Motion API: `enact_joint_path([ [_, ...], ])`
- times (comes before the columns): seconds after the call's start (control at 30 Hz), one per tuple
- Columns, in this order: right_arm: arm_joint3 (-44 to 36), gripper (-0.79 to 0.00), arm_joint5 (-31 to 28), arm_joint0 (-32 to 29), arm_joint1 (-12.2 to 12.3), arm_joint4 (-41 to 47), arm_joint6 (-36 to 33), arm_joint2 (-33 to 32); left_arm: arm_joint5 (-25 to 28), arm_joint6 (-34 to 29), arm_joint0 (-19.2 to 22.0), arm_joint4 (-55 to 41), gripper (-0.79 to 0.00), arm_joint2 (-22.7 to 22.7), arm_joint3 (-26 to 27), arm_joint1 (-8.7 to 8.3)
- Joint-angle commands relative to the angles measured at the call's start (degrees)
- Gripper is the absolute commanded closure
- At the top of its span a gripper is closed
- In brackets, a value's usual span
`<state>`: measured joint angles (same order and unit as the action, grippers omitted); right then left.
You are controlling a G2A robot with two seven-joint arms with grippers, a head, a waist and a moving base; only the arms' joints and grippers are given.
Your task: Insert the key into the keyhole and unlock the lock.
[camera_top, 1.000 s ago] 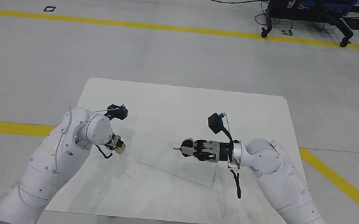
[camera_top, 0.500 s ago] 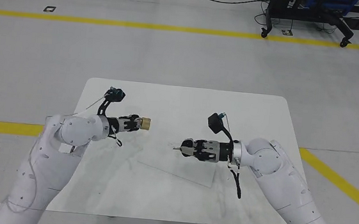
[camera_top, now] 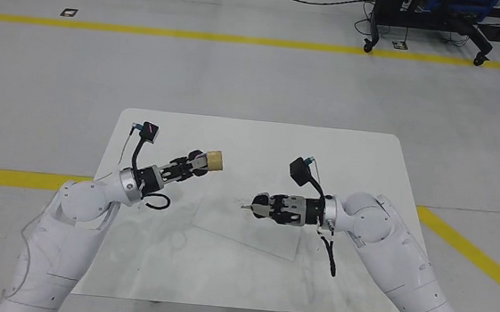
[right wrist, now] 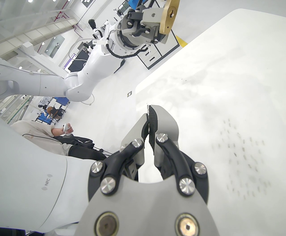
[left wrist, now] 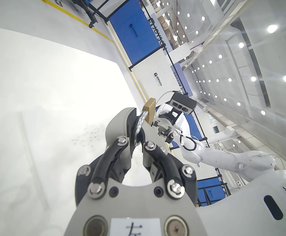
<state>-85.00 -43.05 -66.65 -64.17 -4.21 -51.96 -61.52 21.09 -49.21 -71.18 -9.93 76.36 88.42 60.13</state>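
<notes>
The top view looks steeply down from overhead onto the whole table (camera_top: 260,139) and the floor (camera_top: 240,66) beyond. The left wrist view sits close behind the left gripper (left wrist: 139,125), the right wrist view close behind the right gripper (right wrist: 148,114), each facing the other across the table. All three share the tabletop.

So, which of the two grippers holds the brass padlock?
The left gripper: it clamps the padlock by the shackle, the brass body sticking out past its fingertips. The right gripper pinches only the thin key.
</notes>
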Motion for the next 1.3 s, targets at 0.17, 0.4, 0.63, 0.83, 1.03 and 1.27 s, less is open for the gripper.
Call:
enact_joint_path([
  [0.17, 0.0, 0.0, 0.0, 0.0, 0.0, 0.0, 0.0, 0.0, 0.0, 0.0, 0.0, 0.1, 0.0, 0.0, 0.0, -0.01],
  [0.4, 0.0, 0.0, 0.0, 0.0, 0.0, 0.0, 0.0, 0.0, 0.0, 0.0, 0.0, 0.1, 0.0, 0.0, 0.0, -0.01],
  [0.63, 0.0, 0.0, 0.0, 0.0, 0.0, 0.0, 0.0, 0.0, 0.0, 0.0, 0.0, 0.1, 0.0, 0.0, 0.0, -0.01],
  [0.83, 5.9, 0.0, -9.0, 0.1, -0.5, 1.9, 8.4, -0.5, 0.0, 0.0, 0.0, 0.1, 0.0, 0.0, 0.0, -0.01],
  [1.03, 5.9, 0.0, -9.0, 0.1, -0.5, 1.9, 8.4, -0.5, 0.0, 0.0, 0.0, 0.1, 0.0, 0.0, 0.0, -0.01],
  [1.27, 6.1, 0.0, -8.3, -1.0, -0.6, 3.2, 12.4, -1.1, 1.3, -3.0, -3.6, 1.4, 0.0, 0.6, 0.8, -0.56],
])
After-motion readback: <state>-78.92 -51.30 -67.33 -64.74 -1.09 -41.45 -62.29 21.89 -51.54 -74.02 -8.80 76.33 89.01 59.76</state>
